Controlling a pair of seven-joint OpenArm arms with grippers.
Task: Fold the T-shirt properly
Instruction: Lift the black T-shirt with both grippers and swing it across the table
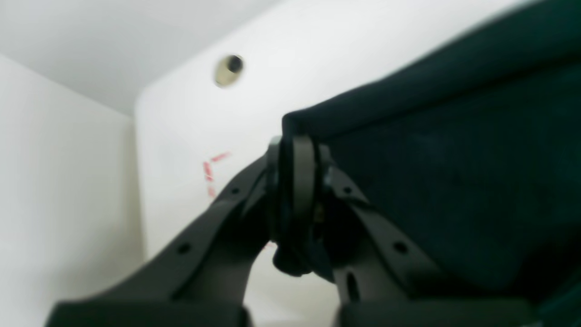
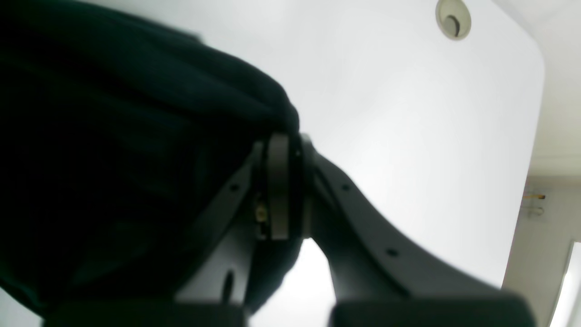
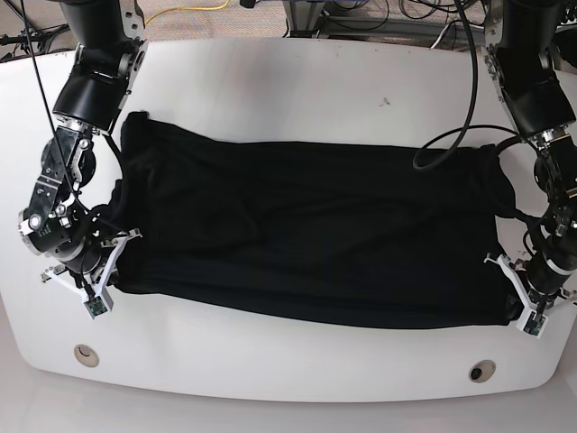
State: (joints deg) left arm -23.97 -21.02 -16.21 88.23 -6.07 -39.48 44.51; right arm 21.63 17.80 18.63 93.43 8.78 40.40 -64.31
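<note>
**Both grippers pinch the shirt's near corners**

Closest to us, along the table's (image 3: 297, 383) near rim, sit two round holes (image 3: 481, 371), one at 5 o'clock and one at 7 o'clock. The table is white with rounded corners; in the left wrist view we make out faint red marks (image 1: 211, 170) on it just past the gripper.

Next comes the shirt (image 3: 306, 239). It is plain black, spread wide across the middle of the table, its long side running from 9 to 3 o'clock. The near edge looks doubled over; the cloth is rumpled, with soft creases across it and bunching at both ends.

The left gripper (image 3: 518, 307) is at 4 o'clock in the base view, its jaws closed on the shirt's near corner; its wrist view shows black cloth caught between the pads (image 1: 303, 177). The right gripper (image 3: 106, 266) is at 8 o'clock, likewise clamped on the other near corner, fabric draping beside it (image 2: 283, 190).

Beyond the table's far edge, from 11 to 1 o'clock, we see tangled cables (image 3: 185, 9) on the floor.
</note>
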